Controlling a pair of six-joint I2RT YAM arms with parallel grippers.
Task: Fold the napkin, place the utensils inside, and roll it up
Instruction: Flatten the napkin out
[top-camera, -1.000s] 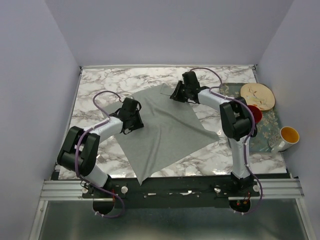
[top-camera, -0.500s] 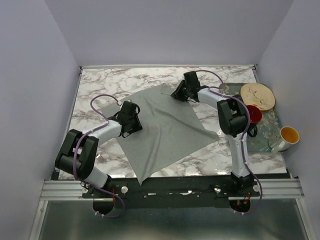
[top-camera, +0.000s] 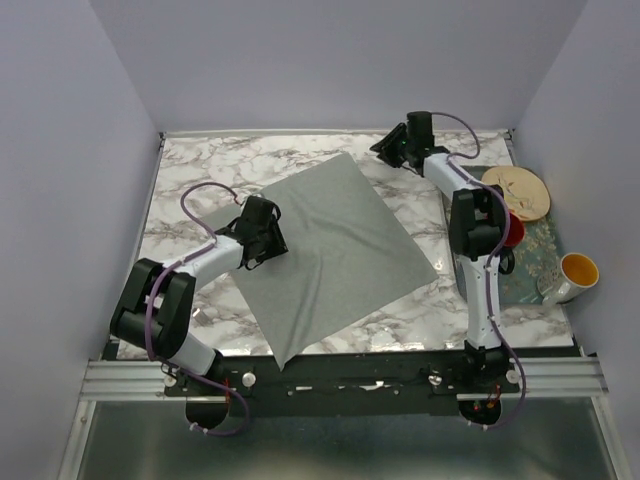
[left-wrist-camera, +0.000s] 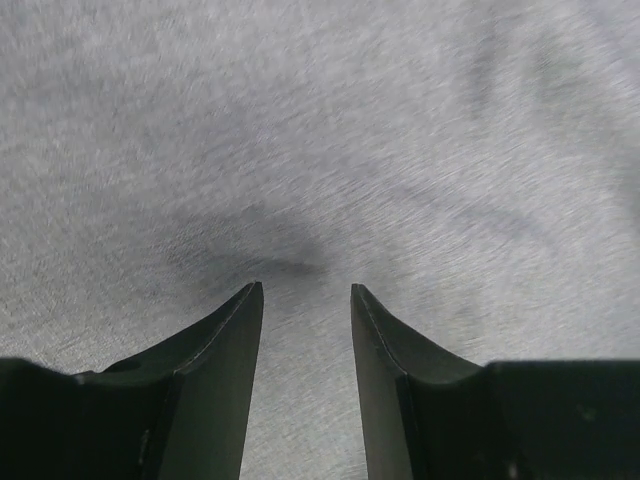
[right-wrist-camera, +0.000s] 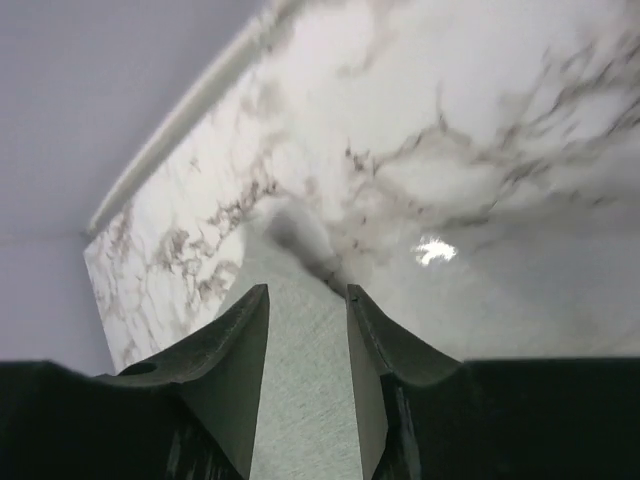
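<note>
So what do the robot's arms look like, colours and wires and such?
Both the left arm and right arm have white tube-like segments joined by chunky black joints. A thin purple cable loops along each. The matte black left claw and right claw each have two tapering, pointed fingers.

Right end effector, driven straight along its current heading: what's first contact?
Most likely the napkin: its far corner shows between the right end effector's open jaws. Depth is unclear; just past that corner it would meet the marble table instead.
</note>
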